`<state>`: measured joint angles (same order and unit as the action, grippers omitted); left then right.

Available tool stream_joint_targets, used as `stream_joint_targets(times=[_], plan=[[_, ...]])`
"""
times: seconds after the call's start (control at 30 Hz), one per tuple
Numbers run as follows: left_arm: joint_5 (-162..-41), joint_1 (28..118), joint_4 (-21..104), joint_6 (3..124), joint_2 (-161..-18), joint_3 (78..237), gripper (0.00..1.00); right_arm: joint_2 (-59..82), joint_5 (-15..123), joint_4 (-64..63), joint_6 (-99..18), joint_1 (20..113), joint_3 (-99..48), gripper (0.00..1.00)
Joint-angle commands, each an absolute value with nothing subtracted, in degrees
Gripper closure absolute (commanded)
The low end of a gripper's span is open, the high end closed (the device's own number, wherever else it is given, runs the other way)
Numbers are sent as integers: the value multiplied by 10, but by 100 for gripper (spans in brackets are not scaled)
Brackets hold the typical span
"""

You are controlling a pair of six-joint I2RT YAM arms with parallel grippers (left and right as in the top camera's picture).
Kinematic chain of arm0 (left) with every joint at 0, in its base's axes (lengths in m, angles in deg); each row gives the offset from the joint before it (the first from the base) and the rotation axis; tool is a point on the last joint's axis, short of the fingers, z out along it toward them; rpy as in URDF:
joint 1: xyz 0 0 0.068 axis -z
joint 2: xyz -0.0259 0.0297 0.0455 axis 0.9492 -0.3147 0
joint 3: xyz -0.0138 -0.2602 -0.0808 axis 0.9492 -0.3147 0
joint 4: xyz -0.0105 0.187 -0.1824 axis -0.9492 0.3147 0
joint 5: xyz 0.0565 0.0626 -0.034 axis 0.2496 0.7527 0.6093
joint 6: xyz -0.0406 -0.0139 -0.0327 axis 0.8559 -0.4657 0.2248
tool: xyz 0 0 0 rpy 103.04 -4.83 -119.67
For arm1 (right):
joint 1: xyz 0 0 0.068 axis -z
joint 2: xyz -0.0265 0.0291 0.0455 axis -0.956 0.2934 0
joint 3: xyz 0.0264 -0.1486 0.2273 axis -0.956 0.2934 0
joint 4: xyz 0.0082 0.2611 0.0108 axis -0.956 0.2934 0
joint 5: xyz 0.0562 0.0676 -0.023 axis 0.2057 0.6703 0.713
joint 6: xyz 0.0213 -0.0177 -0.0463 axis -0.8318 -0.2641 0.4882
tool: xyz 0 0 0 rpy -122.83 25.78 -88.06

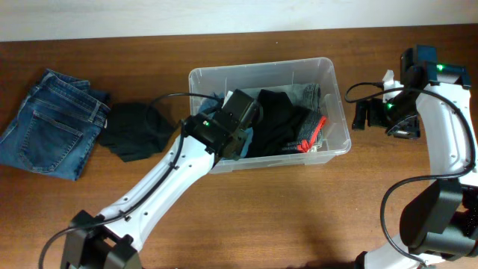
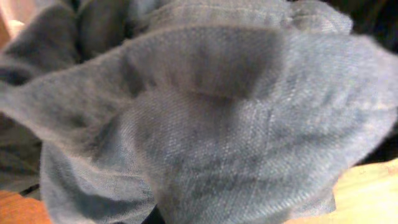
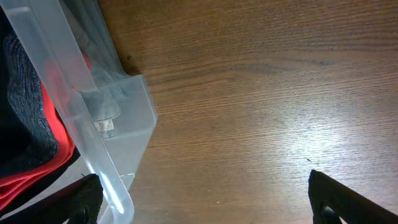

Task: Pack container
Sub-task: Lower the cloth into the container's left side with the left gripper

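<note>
The container (image 1: 340, 112) is a clear plastic bin at mid-table, holding black clothes (image 1: 280, 119) and a red-trimmed piece (image 1: 312, 138). My left gripper (image 1: 243, 123) reaches down into its left end. Blue-grey denim cloth (image 2: 205, 124) fills the left wrist view and hides the fingers; the gripper looks shut on it. My right gripper (image 3: 208, 205) hovers wide open over bare wood just right of the container, with a gap between the container rim (image 3: 115, 199) and its fingers. Nothing is held in it.
Folded blue jeans (image 1: 52, 123) lie at the table's left end, with a crumpled black garment (image 1: 134, 131) between them and the bin. The right arm's base (image 1: 433, 217) stands at the front right, cables looping near it.
</note>
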<state>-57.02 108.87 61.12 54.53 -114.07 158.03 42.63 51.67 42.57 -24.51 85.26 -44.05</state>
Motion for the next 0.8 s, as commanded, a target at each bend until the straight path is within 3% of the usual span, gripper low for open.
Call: stream_joint_targets(times=[0.0, 0.33, 0.37, 0.4, 0.43, 0.77], plan=[[-609, 1090, 607, 538, -1161, 1572, 99, 416, 512, 425, -245, 850, -450, 2], [-613, 1090, 602, 538, -1219, 1572, 99, 416, 512, 425, -245, 850, -450, 2], [-613, 1090, 602, 538, -1226, 1572, 94, 416, 512, 425, -245, 850, -450, 2], [-613, 1090, 602, 538, -1231, 1572, 74, 416, 512, 425, -245, 850, -450, 2], [-613, 1090, 602, 538, -1234, 1572, 61, 416, 512, 425, -245, 850, -450, 2], [-525, 1087, 631, 538, -1213, 1623, 41, 416, 512, 425, -245, 850, -450, 2]])
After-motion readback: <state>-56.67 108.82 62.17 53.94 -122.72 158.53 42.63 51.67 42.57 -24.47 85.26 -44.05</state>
